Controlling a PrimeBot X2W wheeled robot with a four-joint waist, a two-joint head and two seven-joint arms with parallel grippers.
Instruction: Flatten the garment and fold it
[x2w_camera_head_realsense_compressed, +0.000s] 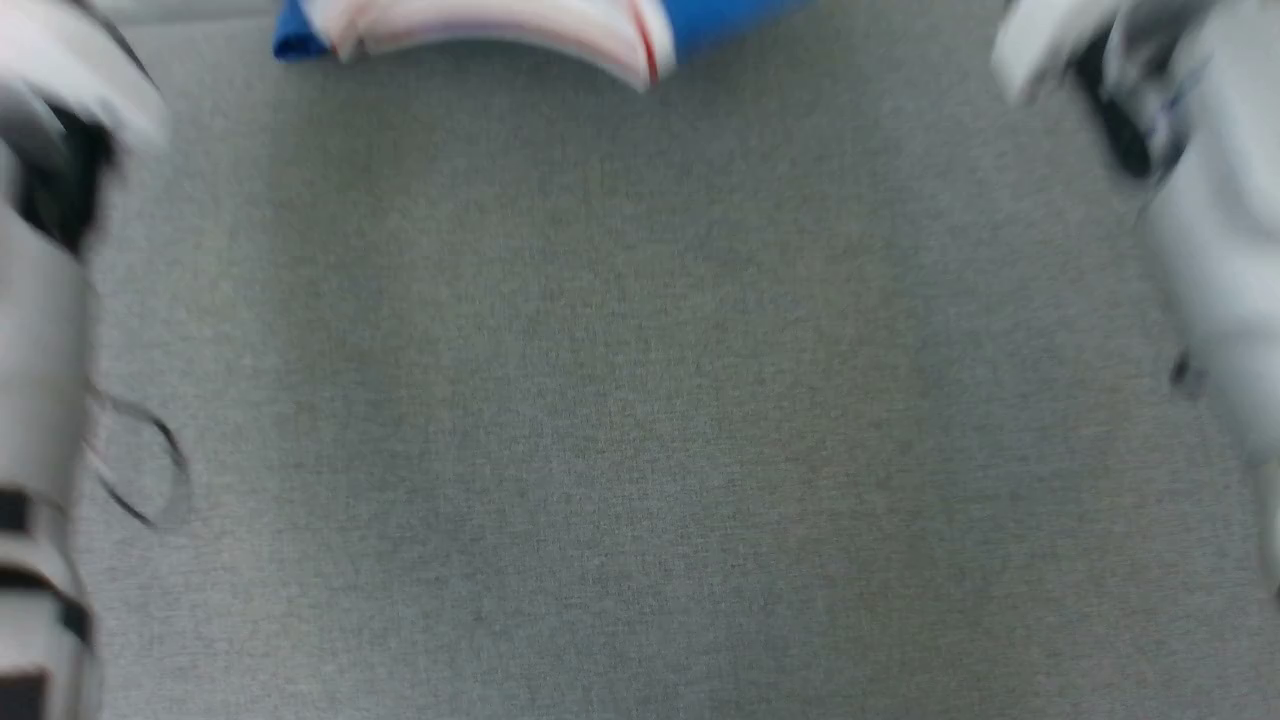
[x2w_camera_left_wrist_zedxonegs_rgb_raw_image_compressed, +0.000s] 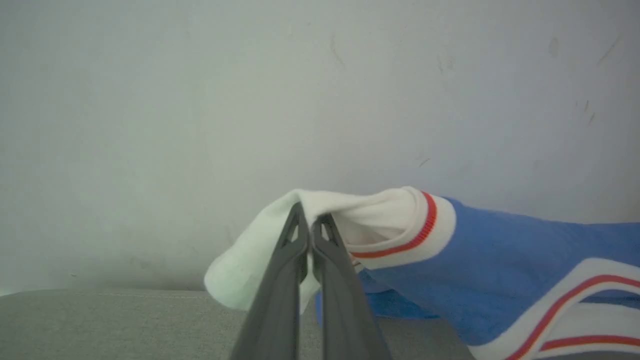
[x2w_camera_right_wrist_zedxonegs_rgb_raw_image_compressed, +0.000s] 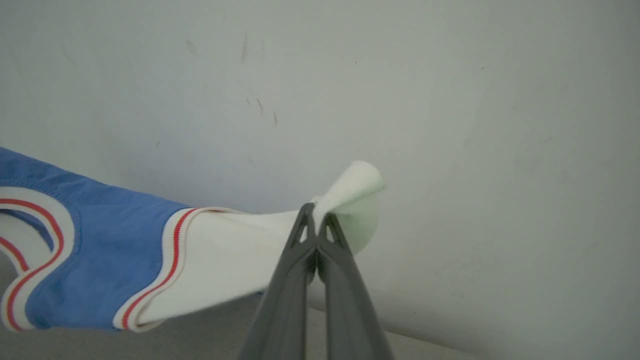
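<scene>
The left pincer (x2w_camera_left_wrist_zedxonegs_rgb_raw_image_compressed: 310, 222) is pressed shut on one white sleeve of the garment (x2w_camera_left_wrist_zedxonegs_rgb_raw_image_compressed: 500, 250); the right pincer (x2w_camera_right_wrist_zedxonegs_rgb_raw_image_compressed: 316, 220) pinches the other sleeve. The garment hangs stretched above the far edge of the bench (x2w_camera_head_realsense_compressed: 640, 400), probably so it spreads flat when lowered.
</scene>
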